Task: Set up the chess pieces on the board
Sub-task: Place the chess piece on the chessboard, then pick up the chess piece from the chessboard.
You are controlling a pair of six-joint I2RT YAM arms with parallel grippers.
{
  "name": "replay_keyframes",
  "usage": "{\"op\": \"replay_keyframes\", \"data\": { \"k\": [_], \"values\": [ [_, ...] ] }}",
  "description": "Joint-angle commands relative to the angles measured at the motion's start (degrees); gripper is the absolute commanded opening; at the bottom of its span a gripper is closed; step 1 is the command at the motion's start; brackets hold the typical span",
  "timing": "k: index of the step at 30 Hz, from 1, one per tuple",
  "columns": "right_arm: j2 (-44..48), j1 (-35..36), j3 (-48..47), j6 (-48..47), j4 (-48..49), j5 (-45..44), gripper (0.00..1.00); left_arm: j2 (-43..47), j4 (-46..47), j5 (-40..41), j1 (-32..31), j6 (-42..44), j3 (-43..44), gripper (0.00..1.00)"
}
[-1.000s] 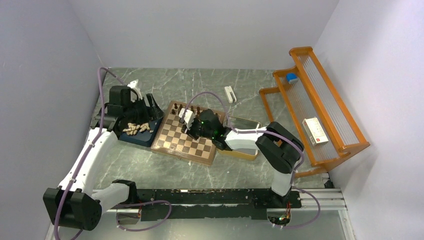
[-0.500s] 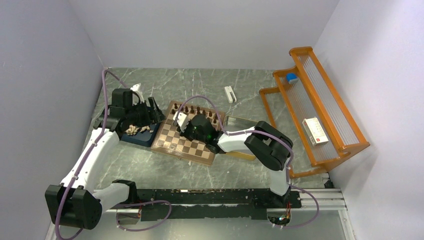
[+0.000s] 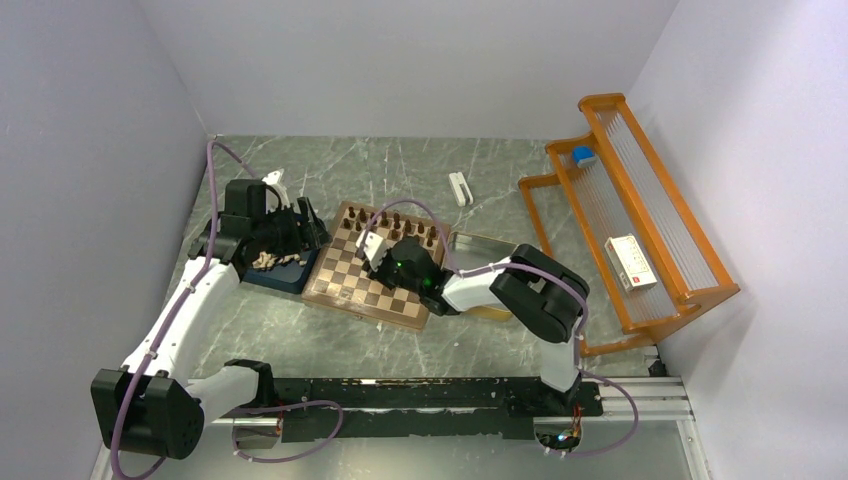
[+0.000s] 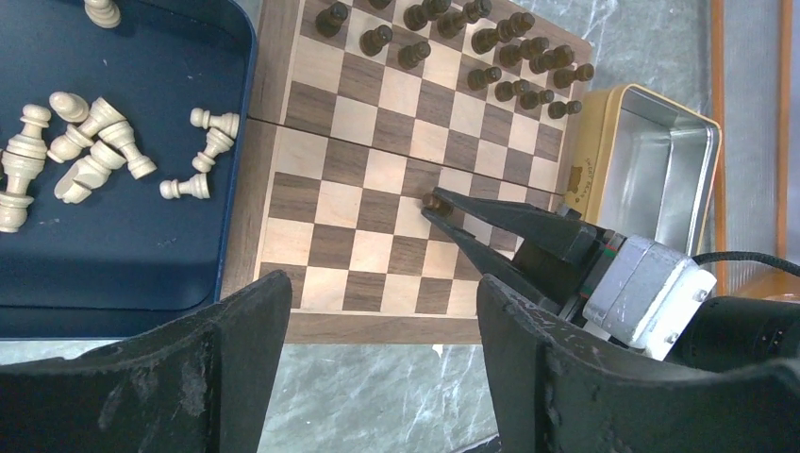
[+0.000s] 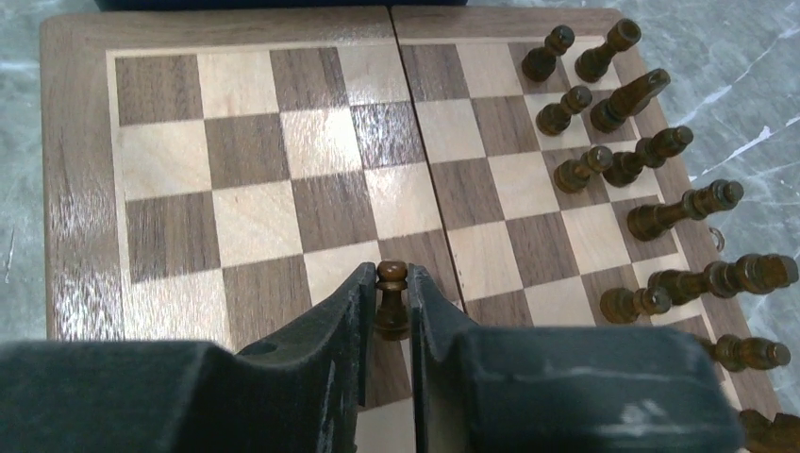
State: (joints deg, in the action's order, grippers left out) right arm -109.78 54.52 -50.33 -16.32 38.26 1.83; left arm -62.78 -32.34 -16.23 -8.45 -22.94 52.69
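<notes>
The board [image 3: 345, 278] lies mid-table, chequered tan and brown. Several dark chess pieces [image 3: 395, 220] stand along its far edge; in the right wrist view these dark pieces [image 5: 651, 151] fill the two rows at the right. My right gripper [image 5: 391, 278] is opening around a dark pawn [image 5: 391, 300], set upright on the board's middle squares [image 5: 245, 160]. The left wrist view shows that gripper [image 4: 432, 203] with the pawn at its tips. My left gripper [image 4: 382, 293] hangs open and empty above the board's edge, beside the navy tray [image 4: 123, 274].
Several light-coloured pieces [image 4: 94, 151] lie tumbled in the navy tray [image 3: 270, 277] left of the board. An open metal tin [image 4: 660, 179] sits at the board's right. An orange rack [image 3: 640, 220] stands at far right, a small white clip [image 3: 459, 187] behind the board.
My right arm has come down a little toward the board's middle, the pawn still between its fingers. The left gripper has barely shifted over the tray.
</notes>
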Motion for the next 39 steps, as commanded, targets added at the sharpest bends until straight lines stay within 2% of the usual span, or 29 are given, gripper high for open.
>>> {"op": "replay_keyframes", "data": {
  "k": [1,11,17,23,26,29,39],
  "values": [
    [2.9,0.3,2.8,1.2,2.3,-1.2,0.26,1.5,1.7,-2.0,0.5,1.2,-0.8,0.76],
    [9.5,0.2,6.5,-1.0,0.4,-3.3,0.39,0.7,1.3,-3.7,0.4,3.8,-1.3,0.76],
    [16.7,0.2,5.1,0.4,-6.0,-0.9,0.48,-0.8,0.7,-1.4,-0.9,5.7,0.3,0.75],
    [23.9,0.1,5.2,4.5,-13.3,-1.7,0.5,-4.5,0.7,-0.8,-2.3,4.4,1.9,0.7],
    [23.1,0.2,3.9,4.8,-18.7,-1.6,0.49,-4.9,0.1,1.3,-2.0,3.4,3.1,0.72],
    [20.7,0.2,2.5,5.3,-21.0,-0.6,0.48,-4.9,1.1,-1.5,-1.6,1.9,3.0,0.72],
    [11.5,-0.1,-4.2,-2.6,-25.6,5.1,0.55,-4.6,3.5,-5.3,0.4,-0.2,-0.5,0.73]
  ]
}}
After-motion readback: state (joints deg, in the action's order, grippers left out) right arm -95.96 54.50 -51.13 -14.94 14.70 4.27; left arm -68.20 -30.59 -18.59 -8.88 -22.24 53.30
